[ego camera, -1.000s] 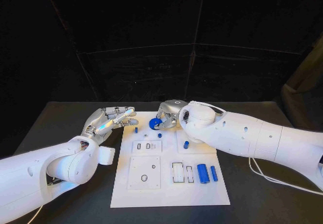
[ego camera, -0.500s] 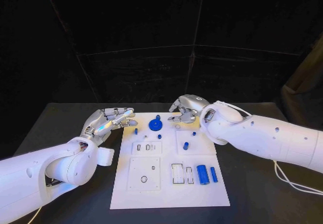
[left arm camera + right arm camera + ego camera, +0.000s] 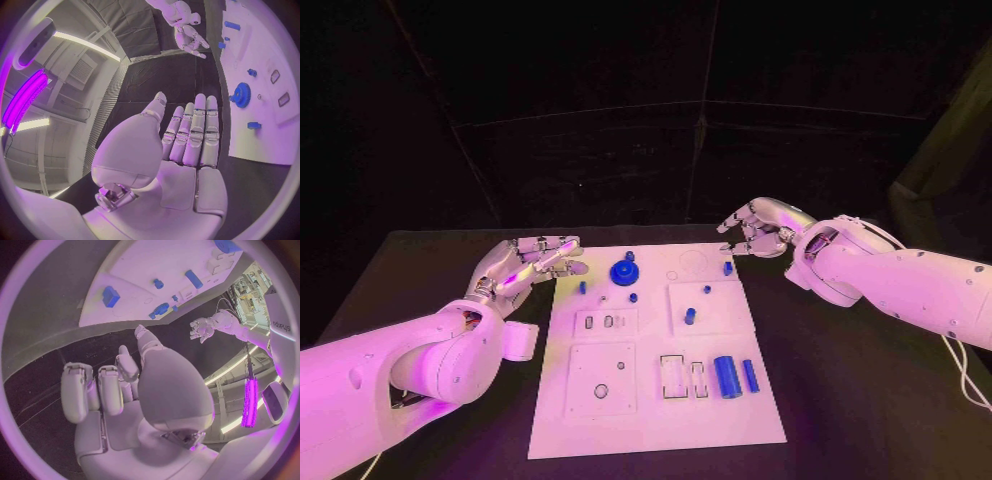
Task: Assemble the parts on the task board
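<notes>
- Task board (image 3: pixel 661 400) lies in the middle of the black tabletop (image 3: pixel 862 400); everything below is placed relative to it.
- Blue gear (image 3: pixel 625 270) sits on the board's far end, over what looks like a post with a blue tip showing above it. I judge this piece placed (seating depth not readable).
- Small blue pegs (image 3: pixel 689 316) stand or lie near the board's middle and far part; whether each one is in its proper socket I cannot tell.
- Two blue cylinders (image 3: pixel 727 376) lie loose at the near right of the board, just beside the open rectangular slots (image 3: pixel 672 376). An oval hole on the near left plate is also unfilled. I judge these as the remaining work, so the task is partway at most.
- Left robot hand (image 3: pixel 524 262) hovers just off the board's far left edge, fingers straight and together, holding nothing.
- Right robot hand (image 3: pixel 759 230) hangs off the board's far right corner, fingers loosely apart, holding nothing.
- Both arms flank the board; nothing lies across the loose cylinders, so the approach to them looks unobstructed.
</notes>
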You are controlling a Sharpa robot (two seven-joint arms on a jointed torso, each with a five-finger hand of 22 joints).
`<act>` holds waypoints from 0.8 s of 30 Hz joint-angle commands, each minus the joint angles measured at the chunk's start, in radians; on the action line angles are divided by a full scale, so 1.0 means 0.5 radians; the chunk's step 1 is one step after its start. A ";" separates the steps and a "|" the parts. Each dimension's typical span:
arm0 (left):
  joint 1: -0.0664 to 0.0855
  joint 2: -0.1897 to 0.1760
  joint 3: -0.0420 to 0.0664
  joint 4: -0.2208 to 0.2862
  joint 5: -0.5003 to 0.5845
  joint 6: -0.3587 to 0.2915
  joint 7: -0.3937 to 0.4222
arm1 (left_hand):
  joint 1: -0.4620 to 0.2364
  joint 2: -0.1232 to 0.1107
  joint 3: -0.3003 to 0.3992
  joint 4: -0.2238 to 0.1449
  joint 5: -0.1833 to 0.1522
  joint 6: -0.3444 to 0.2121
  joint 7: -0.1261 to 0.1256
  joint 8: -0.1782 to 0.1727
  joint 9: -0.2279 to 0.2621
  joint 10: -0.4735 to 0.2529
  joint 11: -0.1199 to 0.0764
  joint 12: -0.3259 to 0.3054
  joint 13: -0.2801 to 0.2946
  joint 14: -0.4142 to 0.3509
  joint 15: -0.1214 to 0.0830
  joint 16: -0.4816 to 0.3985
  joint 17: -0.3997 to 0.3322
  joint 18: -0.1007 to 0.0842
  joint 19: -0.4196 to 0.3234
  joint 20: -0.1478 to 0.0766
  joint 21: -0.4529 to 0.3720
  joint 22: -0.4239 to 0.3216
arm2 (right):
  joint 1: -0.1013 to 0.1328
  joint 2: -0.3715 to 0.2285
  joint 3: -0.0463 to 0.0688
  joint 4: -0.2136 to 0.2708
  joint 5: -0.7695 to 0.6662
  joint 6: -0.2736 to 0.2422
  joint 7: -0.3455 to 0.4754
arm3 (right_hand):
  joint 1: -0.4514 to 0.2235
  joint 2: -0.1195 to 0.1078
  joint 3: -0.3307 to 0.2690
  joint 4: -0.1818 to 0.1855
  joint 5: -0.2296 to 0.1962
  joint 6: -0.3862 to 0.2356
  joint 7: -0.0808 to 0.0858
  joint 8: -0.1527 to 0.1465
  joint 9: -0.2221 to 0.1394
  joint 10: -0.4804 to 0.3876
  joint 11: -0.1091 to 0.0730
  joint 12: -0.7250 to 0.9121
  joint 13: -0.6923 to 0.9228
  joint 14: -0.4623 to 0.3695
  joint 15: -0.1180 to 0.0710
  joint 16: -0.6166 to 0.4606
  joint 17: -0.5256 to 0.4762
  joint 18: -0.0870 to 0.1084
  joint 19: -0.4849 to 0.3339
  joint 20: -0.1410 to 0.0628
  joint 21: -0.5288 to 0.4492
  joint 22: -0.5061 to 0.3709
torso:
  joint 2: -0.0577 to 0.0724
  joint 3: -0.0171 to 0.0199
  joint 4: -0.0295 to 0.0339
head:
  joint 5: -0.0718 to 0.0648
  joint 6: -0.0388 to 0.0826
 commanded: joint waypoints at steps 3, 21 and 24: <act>0.002 0.009 0.002 -0.008 -0.010 0.037 0.014 | 0.002 0.012 0.003 -0.013 -0.010 0.008 -0.005 -0.004 0.000 0.007 -0.012 -0.006 0.000 -0.002 -0.002 -0.008 0.002 0.028 0.003 0.011 -0.010 -0.003 | -0.031 -0.004 0.000 -0.056 0.087 0.085 0.129 | 0.023 -0.001 -0.003 -0.015 -0.014 -0.011 -0.002 -0.011 -0.003 -0.019 0.000 -0.018 -0.005 0.129 -0.011 -0.010 0.149 -0.015 -0.020 -0.003 -0.012 0.207 | 0.002 -0.0019 0.002 | -0.008 -0.009; 0.001 0.019 0.001 -0.031 -0.010 0.036 0.012 | 0.003 0.013 0.004 -0.016 -0.010 0.009 -0.006 -0.004 0.000 0.009 -0.013 -0.005 0.000 0.000 -0.003 -0.009 0.003 0.029 0.004 0.010 -0.010 -0.004 | -0.122 0.023 0.000 -0.170 0.089 0.149 0.132 | -0.003 0.004 -0.030 -0.004 -0.019 -0.034 0.007 -0.012 -0.004 -0.023 0.008 -0.026 -0.011 0.130 -0.005 -0.010 0.153 -0.014 -0.026 0.001 -0.017 0.200 | -0.001 -0.0111 0.007 | -0.025 -0.022; 0.001 0.020 0.001 -0.033 -0.010 0.037 0.011 | 0.003 0.013 0.003 -0.016 -0.010 0.009 -0.005 -0.005 0.000 0.009 -0.013 -0.006 0.000 0.000 -0.003 -0.009 0.004 0.028 0.004 0.010 -0.010 -0.004 | -0.123 0.030 0.000 -0.184 0.089 0.159 0.125 | -0.006 0.005 -0.033 -0.003 -0.018 -0.036 0.007 -0.012 -0.004 -0.023 0.009 -0.026 -0.011 0.130 -0.005 -0.010 0.153 -0.014 -0.025 0.001 -0.016 0.200 | -0.001 -0.0106 0.008 | -0.025 -0.023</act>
